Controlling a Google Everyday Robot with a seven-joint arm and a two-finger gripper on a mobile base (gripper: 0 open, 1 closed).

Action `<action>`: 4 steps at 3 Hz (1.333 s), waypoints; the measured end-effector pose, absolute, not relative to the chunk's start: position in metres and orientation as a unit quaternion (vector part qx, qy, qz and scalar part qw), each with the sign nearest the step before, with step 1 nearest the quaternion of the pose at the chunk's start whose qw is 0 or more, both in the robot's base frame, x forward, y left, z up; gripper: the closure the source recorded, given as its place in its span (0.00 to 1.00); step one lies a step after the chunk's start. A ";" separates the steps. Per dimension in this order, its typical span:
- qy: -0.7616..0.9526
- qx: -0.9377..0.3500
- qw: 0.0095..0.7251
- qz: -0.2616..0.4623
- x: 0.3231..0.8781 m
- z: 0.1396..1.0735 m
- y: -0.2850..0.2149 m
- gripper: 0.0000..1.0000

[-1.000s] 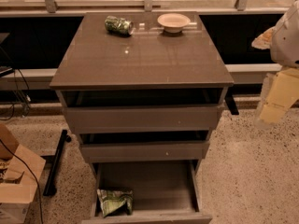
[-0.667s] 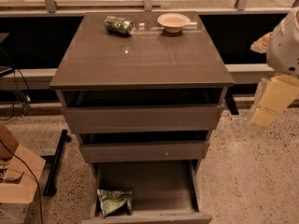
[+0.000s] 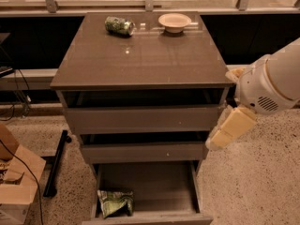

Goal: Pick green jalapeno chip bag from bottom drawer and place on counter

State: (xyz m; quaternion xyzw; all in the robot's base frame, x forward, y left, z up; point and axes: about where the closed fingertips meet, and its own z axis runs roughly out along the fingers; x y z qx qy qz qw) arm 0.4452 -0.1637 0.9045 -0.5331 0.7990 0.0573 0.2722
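The green jalapeno chip bag lies crumpled in the front left corner of the bottom drawer, which is pulled out furthest of the three. The counter is the glossy grey-brown top of the cabinet. My gripper hangs off the white arm at the cabinet's right side, showing beside the top drawer. It is well above and to the right of the bag and holds nothing that I can see.
A green drink can lies on its side at the back of the counter, beside a shallow pale bowl. The two upper drawers are slightly open. A cardboard box and cables sit on the floor at left.
The arm has swung in from the right edge toward the cabinet and lower, so the gripper now shows by the top drawer's right end. The bag, can and bowl have not moved.
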 end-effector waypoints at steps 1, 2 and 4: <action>0.799 -0.534 0.271 0.057 0.445 0.904 -0.164 0.00; 0.785 -0.541 0.288 0.089 0.453 0.878 -0.145 0.00; 0.761 -0.532 0.318 0.192 0.480 0.776 -0.103 0.00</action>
